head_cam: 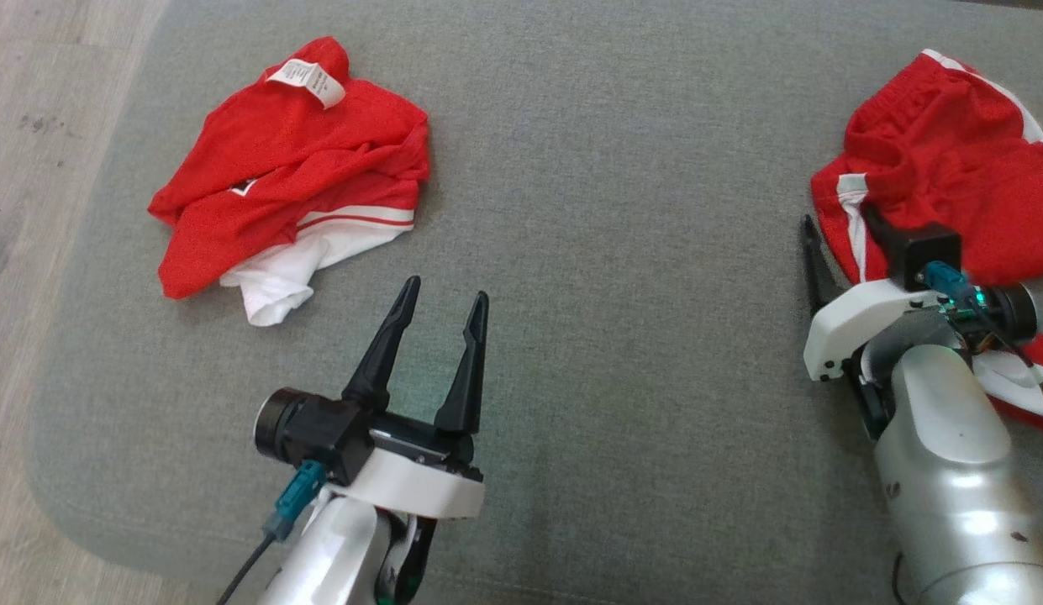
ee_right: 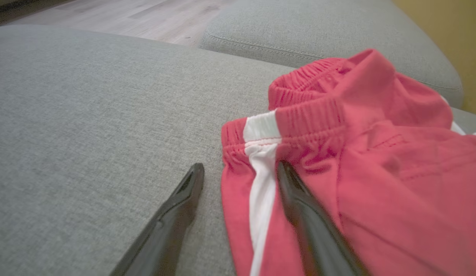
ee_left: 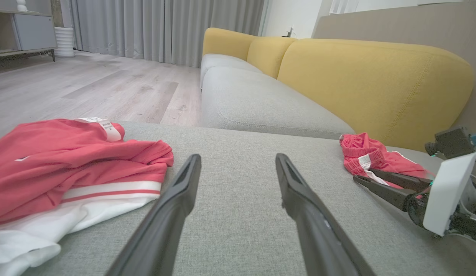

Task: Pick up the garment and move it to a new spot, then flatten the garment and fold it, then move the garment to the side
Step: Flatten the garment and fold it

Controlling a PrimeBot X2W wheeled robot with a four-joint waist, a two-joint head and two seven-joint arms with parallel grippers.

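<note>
**Arm pose.** The left gripper [head_cam: 448,290] is low over the grey seat cushion [head_cam: 622,168]. Its fingers point away from the robot. The jaws are spread wide with nothing between them. The right forearm [head_cam: 950,470] reaches forward on the robot's right side. The right gripper [ee_right: 241,167] is also spread and clamps nothing. It straddles the near edge of the red shorts [ee_right: 376,153]: the left finger [ee_right: 172,214] is over bare cushion just beside the hem, and the right finger [ee_right: 303,207] is over the red fabric beside the white side stripe [ee_right: 261,180]. Contact between the fingers and the cloth cannot be determined.

**Task item.** The shorts lie crumpled at the cushion's right side, waistband uppermost, near the yellow backrest [ee_left: 376,88].

**Edges and open room.** A wide strip of bare cushion separates the two grippers and continues forward. A crumpled red and white shirt [head_cam: 294,168], label up, lies beyond and left of the left gripper, well apart from the shorts. The cushion's rounded edge drops to the wooden floor [head_cam: 34,126] on the left. A second grey cushion [ee_left: 253,99] lies beyond a seam, with grey curtains [ee_left: 145,27] behind it.
</note>
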